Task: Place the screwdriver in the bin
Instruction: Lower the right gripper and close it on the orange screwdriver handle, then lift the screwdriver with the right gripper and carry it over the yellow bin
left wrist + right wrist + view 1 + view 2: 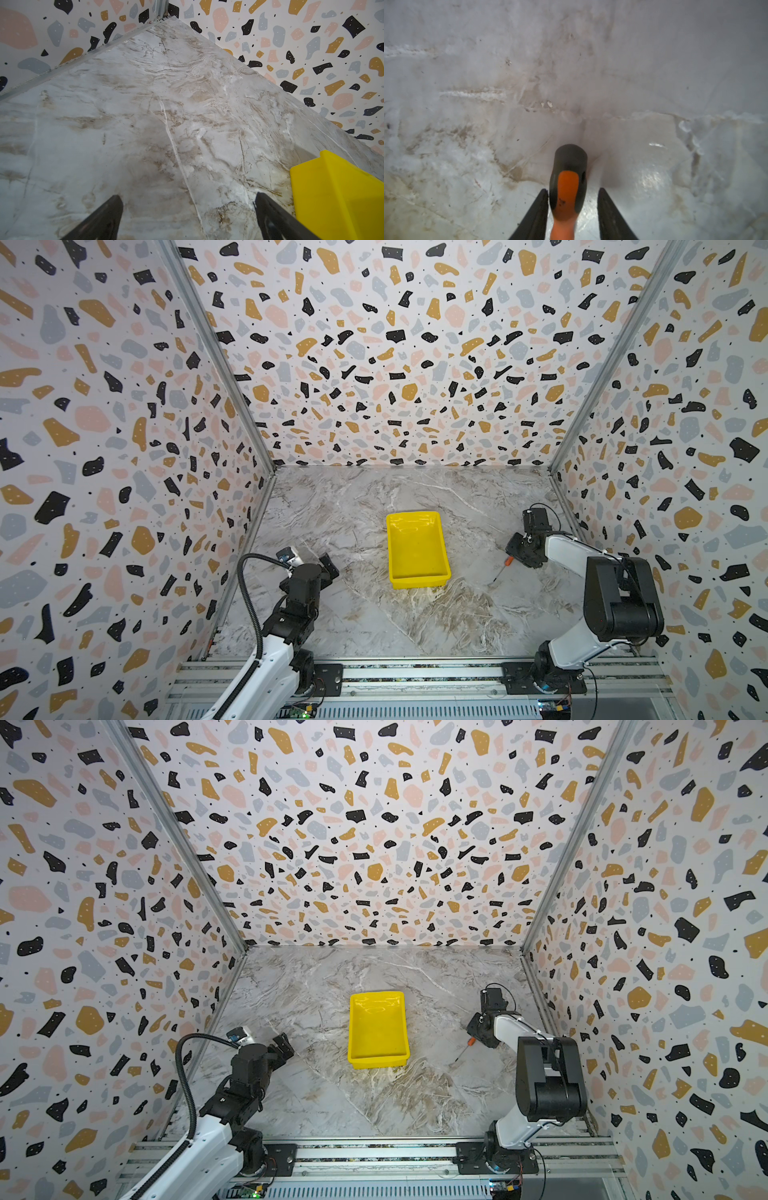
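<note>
The screwdriver [508, 561] lies on the marble table, right of the bin [419, 583], in both top views [470, 1041]; its thin shaft points toward the near side. My right gripper [515, 552] is down over its handle. In the right wrist view the orange and black handle [568, 187] sits between the jaws of the right gripper [573, 189]. One finger [538, 207] touches it, and a gap remains at the other. The yellow bin [378, 1061] stands mid-table with nothing in it. My left gripper [328, 566] hovers open left of the bin, with nothing between its fingers [108, 216].
Speckled walls close the table in on the left, back and right. The right wall runs just behind the right arm [619, 593]. A metal rail [415, 672] with both arm bases runs along the near edge. A corner of the bin [332, 187] shows beside the left gripper [188, 195].
</note>
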